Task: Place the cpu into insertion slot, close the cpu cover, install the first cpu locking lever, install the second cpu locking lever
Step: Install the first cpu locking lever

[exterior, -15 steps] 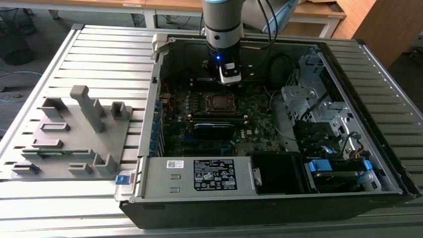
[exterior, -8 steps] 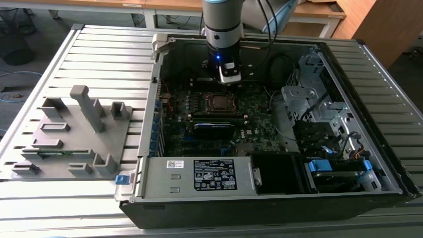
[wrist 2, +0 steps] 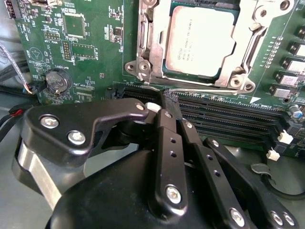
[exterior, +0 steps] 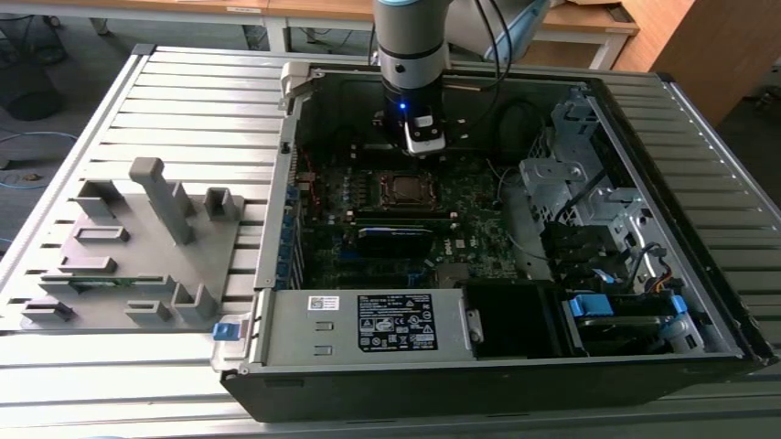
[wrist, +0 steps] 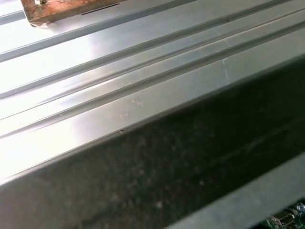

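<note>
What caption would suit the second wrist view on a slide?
Gripper shut at a thin locking lever beside the covered cpu on the motherboard.

The cpu [wrist 2: 200, 40] sits under the closed cpu cover [wrist 2: 151, 45], just beyond the gripper [wrist 2: 169, 101], whose fingertips meet at a wire lever [wrist 2: 209, 89].

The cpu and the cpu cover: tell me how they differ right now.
In the second wrist view, the cpu is a solid, dull silver-grey square with faint print, while the cpu cover is a shiny metal frame with an open window. The cpu lies inside; the cpu cover surrounds its edges. Both are square, metallic and flat on the green board.
</note>
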Robot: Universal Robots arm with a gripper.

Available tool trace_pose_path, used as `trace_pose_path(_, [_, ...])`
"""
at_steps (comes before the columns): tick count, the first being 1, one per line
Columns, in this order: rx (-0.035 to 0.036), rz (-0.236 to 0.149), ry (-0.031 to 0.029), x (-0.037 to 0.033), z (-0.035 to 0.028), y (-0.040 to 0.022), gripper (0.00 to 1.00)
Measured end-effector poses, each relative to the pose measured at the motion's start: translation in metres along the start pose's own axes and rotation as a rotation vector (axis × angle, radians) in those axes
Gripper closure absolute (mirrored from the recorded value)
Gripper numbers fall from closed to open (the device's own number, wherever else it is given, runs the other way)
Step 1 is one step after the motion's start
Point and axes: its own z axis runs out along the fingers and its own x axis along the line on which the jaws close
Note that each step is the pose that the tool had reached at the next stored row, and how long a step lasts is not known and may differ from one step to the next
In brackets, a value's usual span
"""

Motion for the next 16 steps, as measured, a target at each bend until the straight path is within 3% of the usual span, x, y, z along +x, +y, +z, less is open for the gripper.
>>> trace_pose_path(16, [0.0037,-0.001,-0.0015,-0.0003,0.0024,-0.0016,0.89])
